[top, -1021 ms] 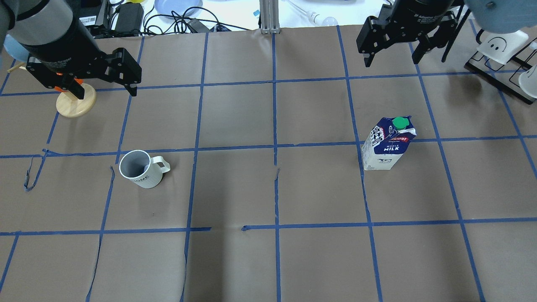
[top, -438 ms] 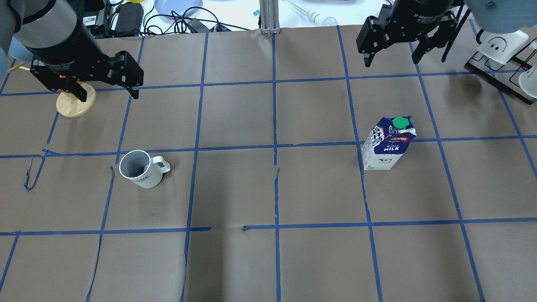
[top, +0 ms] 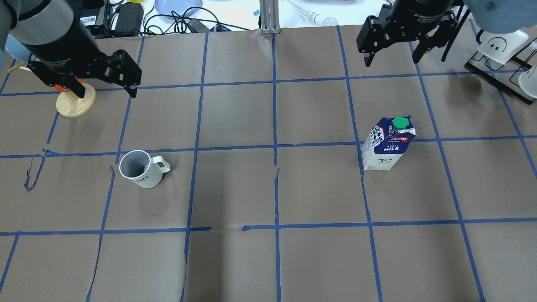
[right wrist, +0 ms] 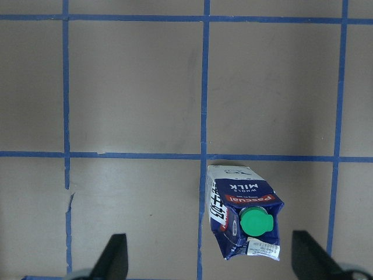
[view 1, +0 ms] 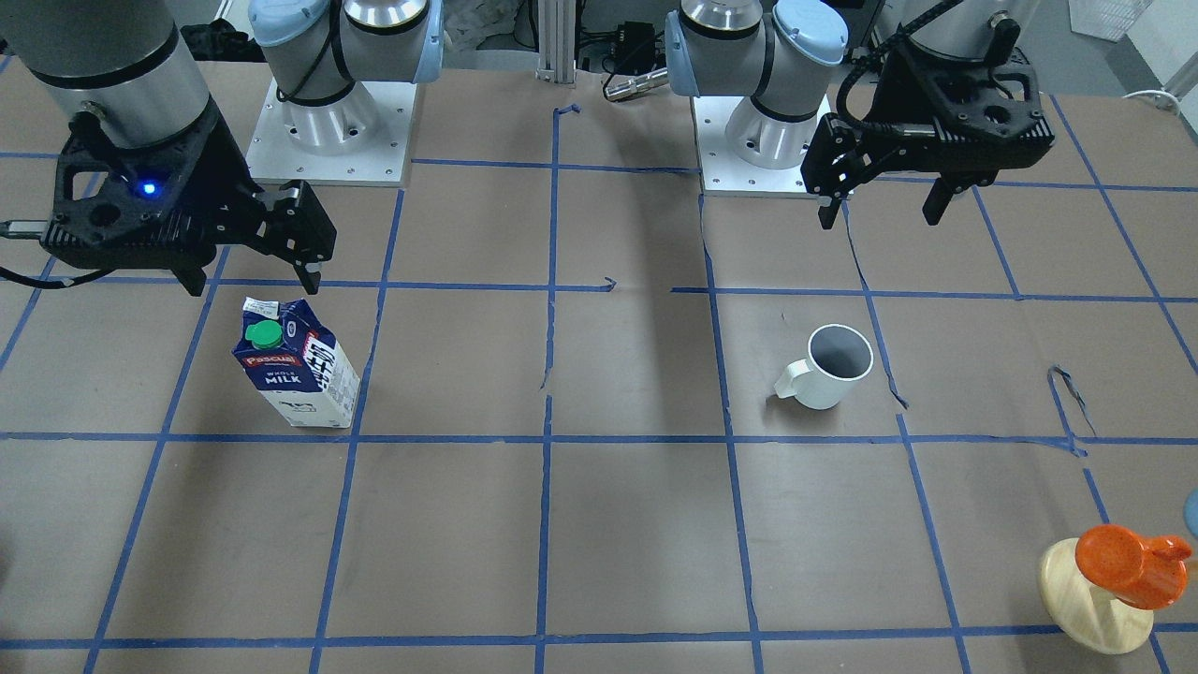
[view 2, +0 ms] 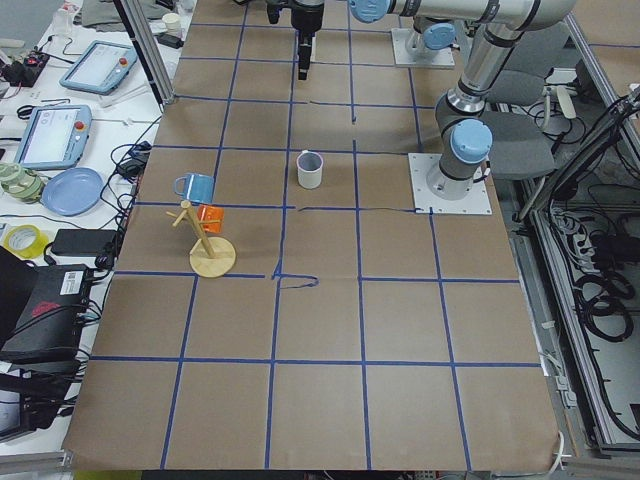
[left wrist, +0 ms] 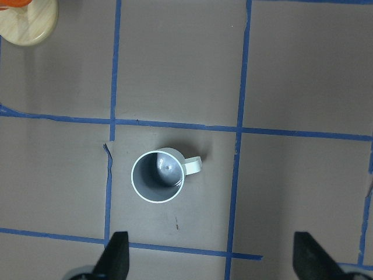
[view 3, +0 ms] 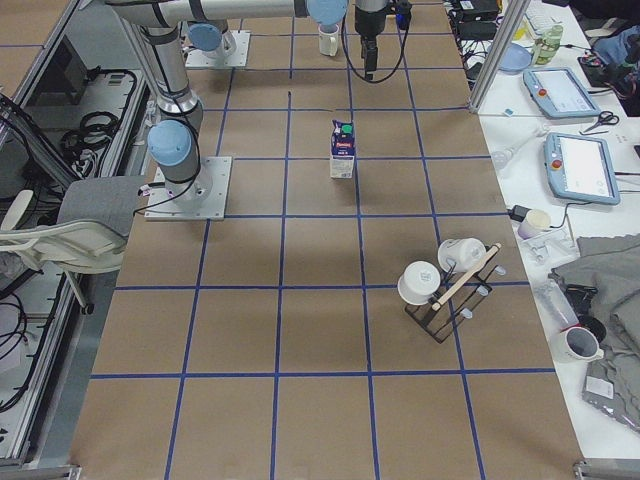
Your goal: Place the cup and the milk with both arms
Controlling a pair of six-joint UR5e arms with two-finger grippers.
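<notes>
Most of the orange cup (top: 61,87) hides behind the left gripper (top: 107,94).

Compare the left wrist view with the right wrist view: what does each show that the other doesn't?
Left wrist only: the cup, upright, and a wooden disc in the corner. Right wrist only: the milk, green cap up. Shared: the taped table, with the left end effector and right end effector each open and empty at the bottom edge.
</notes>
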